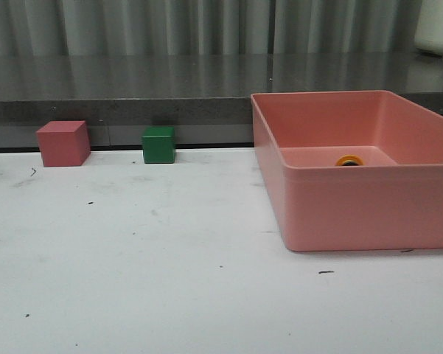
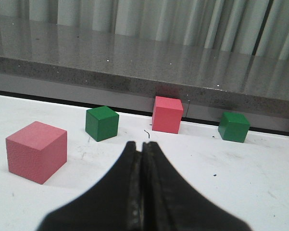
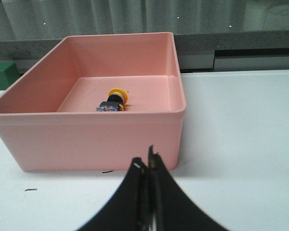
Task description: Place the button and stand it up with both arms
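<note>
The button [image 3: 113, 100] lies on its side on the floor of the pink bin [image 3: 86, 130], yellow cap toward the far wall. In the front view only its yellow cap [image 1: 349, 160] shows over the bin's front wall [image 1: 368, 206]. My right gripper [image 3: 144, 162] is shut and empty, outside the bin in front of its near wall. My left gripper [image 2: 142, 144] is shut and empty over the white table, in front of the cubes. Neither gripper shows in the front view.
A pink cube [image 1: 63, 143] and a green cube [image 1: 158, 144] stand at the table's back edge. The left wrist view shows two pink cubes [image 2: 37, 151] [image 2: 167, 114] and two green cubes [image 2: 102, 123] [image 2: 233, 127]. A grey ledge [image 1: 133, 103] runs behind.
</note>
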